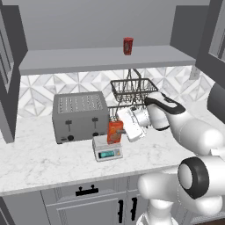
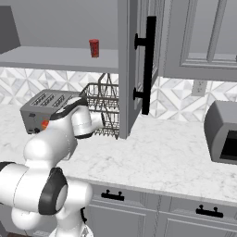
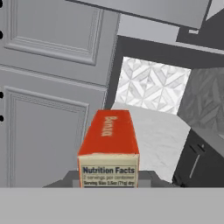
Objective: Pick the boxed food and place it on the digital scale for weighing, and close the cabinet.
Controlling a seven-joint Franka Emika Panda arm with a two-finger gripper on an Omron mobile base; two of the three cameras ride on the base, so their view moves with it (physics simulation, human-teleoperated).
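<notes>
Hand view shows the orange-red narrow carton of boxed food (image 3: 108,146) close in front, pinched by the hand (image 1: 124,130). From the left base view, the carton hangs just above the small flat white-grey digital scale (image 1: 107,148) on the white marble table (image 1: 39,165). I judge the placing step is in hand; next it needs a short lowering, then release. Behind stands the big grey toaster (image 1: 80,116), near, and a wire rack (image 1: 133,89). Farther up, the grey cabinet door (image 2: 132,65) with black bar handle is open, with free room before it.
</notes>
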